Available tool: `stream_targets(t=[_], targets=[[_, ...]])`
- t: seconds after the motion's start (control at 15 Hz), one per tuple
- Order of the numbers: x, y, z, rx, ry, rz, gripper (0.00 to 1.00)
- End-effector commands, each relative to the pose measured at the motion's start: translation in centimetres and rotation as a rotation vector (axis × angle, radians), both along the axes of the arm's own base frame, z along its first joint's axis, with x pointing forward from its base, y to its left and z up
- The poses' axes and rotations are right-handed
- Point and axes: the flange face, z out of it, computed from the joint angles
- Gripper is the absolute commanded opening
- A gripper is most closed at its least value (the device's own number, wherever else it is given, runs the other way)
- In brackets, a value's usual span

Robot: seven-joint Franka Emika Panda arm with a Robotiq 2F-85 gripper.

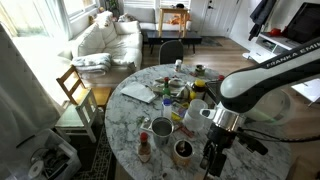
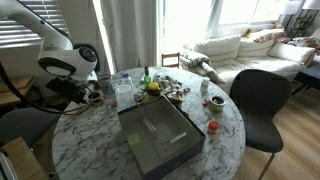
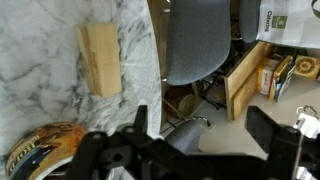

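My gripper [image 3: 205, 122] is open and empty. In the wrist view its two dark fingers straddle the edge of the round marble table [image 3: 40, 70], with floor and a chair base between them. A wooden block [image 3: 100, 58] lies flat on the marble just beyond the left finger. A patterned bowl [image 3: 38, 148] sits at the lower left, close to that finger. In both exterior views the gripper [image 1: 215, 152] [image 2: 78, 90] hangs low at the table's rim, next to a dark cup [image 1: 183, 150].
The table [image 1: 125, 120] holds clutter: a metal cup [image 1: 162, 128], a small bottle [image 1: 145, 148], jars and papers. A grey box [image 2: 160, 135] lies mid-table. A grey chair [image 3: 195, 40] and a wooden shelf [image 3: 245, 75] stand beside the table; a dark chair [image 2: 258, 100] and a sofa [image 2: 240, 45] lie beyond.
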Motion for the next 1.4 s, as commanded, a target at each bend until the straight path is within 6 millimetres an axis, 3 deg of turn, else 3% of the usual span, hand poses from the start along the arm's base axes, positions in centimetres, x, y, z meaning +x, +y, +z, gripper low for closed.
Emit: stream_targets(t=[0.0, 0.73, 1.2, 1.33], targets=[[0.2, 0.0, -1.1, 0.034, -0.004, -0.022, 1.00], [1.6, 2.7, -6.3, 0.078, 0.077, -0.056, 1.00], [3.1, 2.9, -7.6, 0.057, 0.052, -0.074, 1.00], [3.3, 3.0, -7.9, 0.050, 0.045, -0.079, 0.95]])
